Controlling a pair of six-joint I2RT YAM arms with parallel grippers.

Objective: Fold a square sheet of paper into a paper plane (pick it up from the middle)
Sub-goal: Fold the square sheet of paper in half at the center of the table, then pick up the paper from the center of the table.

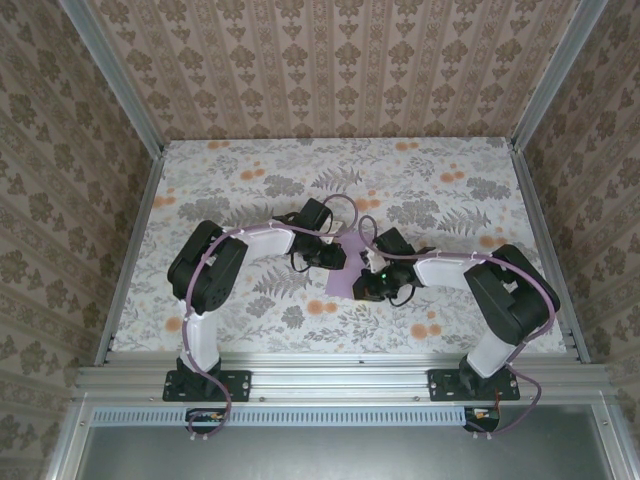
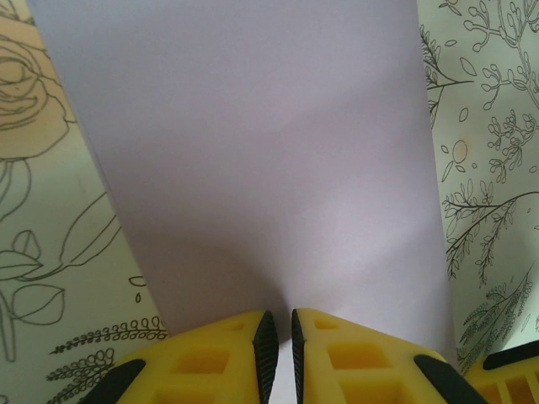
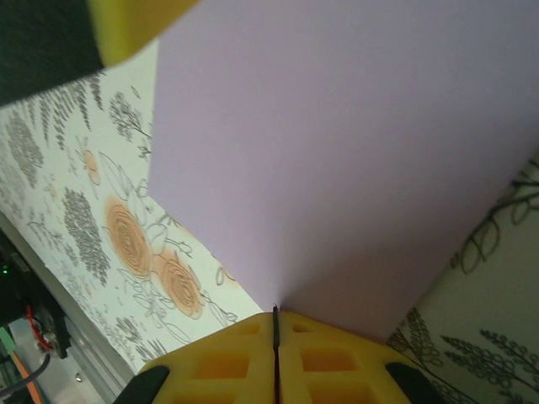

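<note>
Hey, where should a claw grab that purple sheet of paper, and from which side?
Pinch the lavender paper sheet at a thin outer edge, coming in steeply from above, at a tilt. It is flat and flimsy, so only an edge can be pinched. The left claw and right claw are each nearly shut over the sheet this way, from opposite sides.

My left arm [image 1: 205, 275] and right arm [image 1: 510, 295] are built alike, with chunky black joint housings, smooth white links between them, and a black base plate [image 1: 207, 384] at each foot. A thin purplish cable [image 1: 188, 335] runs along each arm in loose loops, and a small green light [image 1: 381, 268] glows near my right wrist. My left fingers [image 2: 210, 362] and right fingers [image 3: 223, 366] are bright yellow plastic moulded with square pockets, trimmed in black at the inner edges and corners.
</note>
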